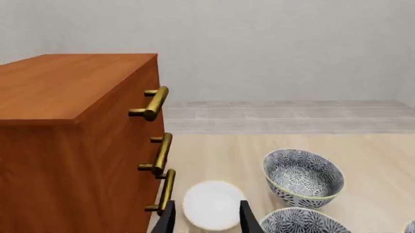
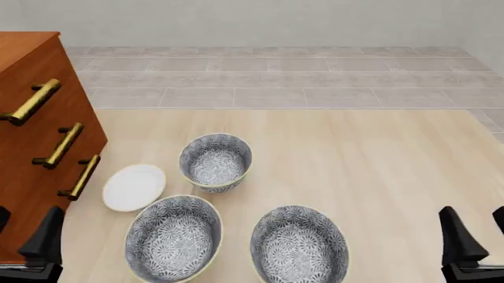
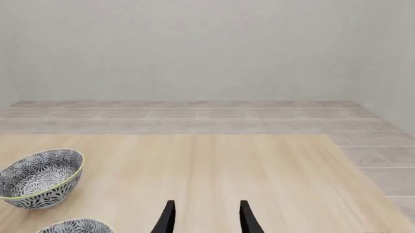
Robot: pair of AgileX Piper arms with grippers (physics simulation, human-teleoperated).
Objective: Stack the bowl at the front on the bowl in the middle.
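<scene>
Three alike floral bowls stand on the wooden table. The one reaching nearest the front edge, the bowl at the front [image 2: 299, 249], is right of centre; only a sliver of it [image 1: 410, 227] shows in the left wrist view. The bowl in the middle [image 2: 173, 239] [image 1: 298, 222] sits to its left and slightly further back. The third bowl [image 2: 215, 161] [image 1: 303, 177] [image 3: 40, 178] stands behind them. My left gripper [image 2: 23, 234] [image 1: 206, 216] is open at the front left, holding nothing. My right gripper [image 2: 478, 233] [image 3: 206, 214] is open at the front right, also holding nothing.
A brown drawer cabinet [image 2: 32, 135] [image 1: 71, 145] with brass handles stands at the table's left. A plain white plate [image 2: 134, 187] [image 1: 213, 204] lies beside it, ahead of my left gripper. Another floral rim [image 3: 75, 225] shows in the right wrist view. Beyond the table is tiled floor [image 2: 275, 76].
</scene>
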